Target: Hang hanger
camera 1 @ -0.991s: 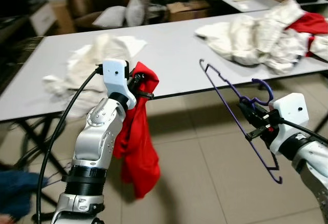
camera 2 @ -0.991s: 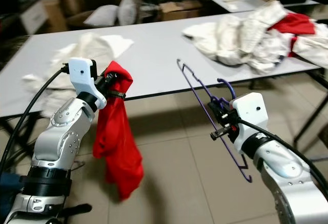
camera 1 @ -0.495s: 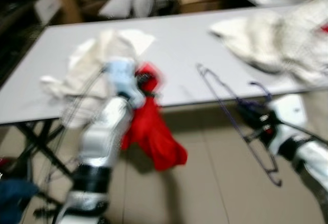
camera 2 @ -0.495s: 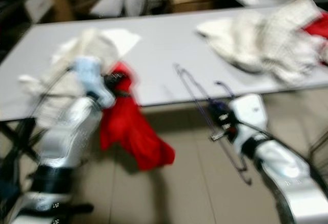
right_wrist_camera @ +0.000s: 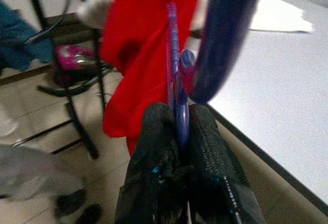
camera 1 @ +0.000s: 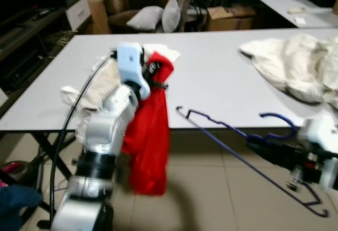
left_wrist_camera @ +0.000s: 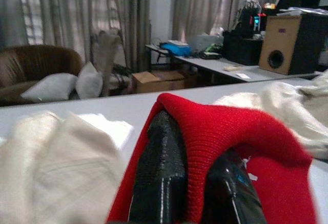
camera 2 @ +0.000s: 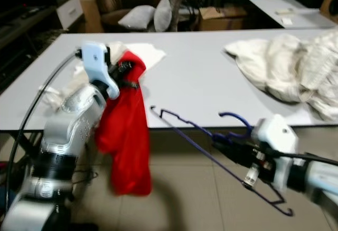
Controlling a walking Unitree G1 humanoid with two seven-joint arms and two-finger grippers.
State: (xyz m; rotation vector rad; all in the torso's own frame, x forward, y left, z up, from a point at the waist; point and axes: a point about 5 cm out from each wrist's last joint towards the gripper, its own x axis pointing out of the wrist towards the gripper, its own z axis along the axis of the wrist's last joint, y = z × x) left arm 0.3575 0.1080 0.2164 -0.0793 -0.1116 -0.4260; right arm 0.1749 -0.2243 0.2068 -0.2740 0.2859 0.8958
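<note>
The grey table (camera 1: 211, 77) spans the upper frame. At centre left, the left gripper (camera 1: 154, 75) is clamped on a dangling red garment (camera 1: 150, 136). At lower right, the right gripper (camera 2: 224, 143) pinches the purple hanger (camera 2: 200, 151). Judged early: garment not yet on hanger, nothing hung.

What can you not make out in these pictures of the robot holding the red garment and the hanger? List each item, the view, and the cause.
1. Red garment: its type; it hangs bunched from the left gripper.
2. Blue hanger: its neck, covered by the right gripper in the right wrist view.
3. Pile of white clothes: cut off by the right edge of both eye views.
4. Right gripper in the left eye view: blurred.
</note>
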